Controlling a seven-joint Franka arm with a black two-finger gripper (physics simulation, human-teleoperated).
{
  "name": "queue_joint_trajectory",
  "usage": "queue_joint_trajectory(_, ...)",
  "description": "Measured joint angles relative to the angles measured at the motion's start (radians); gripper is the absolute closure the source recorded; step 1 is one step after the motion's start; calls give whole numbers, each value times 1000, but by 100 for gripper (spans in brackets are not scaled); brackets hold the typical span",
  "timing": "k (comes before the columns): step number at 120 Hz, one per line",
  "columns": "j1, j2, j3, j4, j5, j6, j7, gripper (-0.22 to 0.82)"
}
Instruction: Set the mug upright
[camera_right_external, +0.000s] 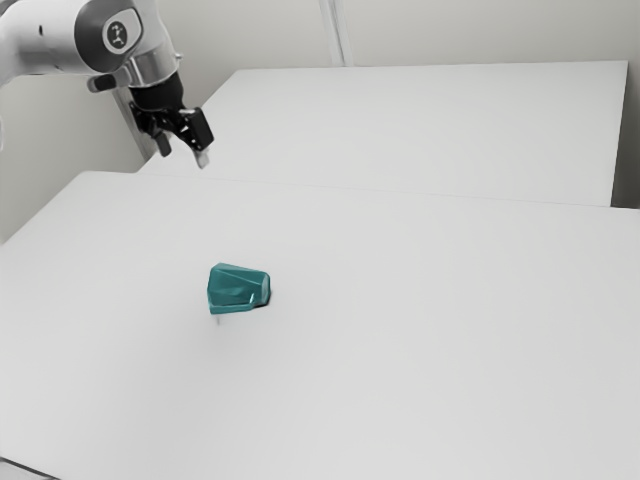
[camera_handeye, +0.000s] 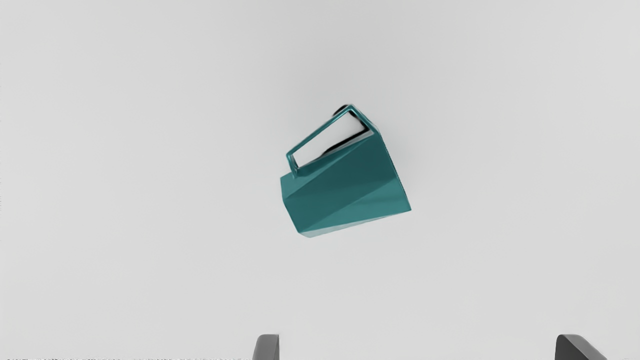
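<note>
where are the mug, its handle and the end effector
Mug (camera_handeye: 352, 185): wrist view, on the side wall of its body
Handle (camera_handeye: 320, 130): wrist view, on its long outer bar
End effector (camera_right_external: 184, 155): exterior view, midway between its two fingertips

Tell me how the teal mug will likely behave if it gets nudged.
The teal mug lies on its side, and its flat facets should probably keep it from rolling freely. Its taper may make it swing round rather than slide straight. The angular handle, jutting from one side, would likely halt any roll that way.
</note>
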Motion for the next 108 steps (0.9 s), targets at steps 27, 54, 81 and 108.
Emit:
queue_joint_trajectory(27,78,-160,3,-193,-127,91,0,0)
queue_joint_trajectory(54,242,-168,8,-285,-306,158,0,0)
queue_joint_trajectory(81,318,-100,11,-407,-470,208,0,0)
queue_joint_trajectory(108,350,26,14,-423,-575,229,0,0)
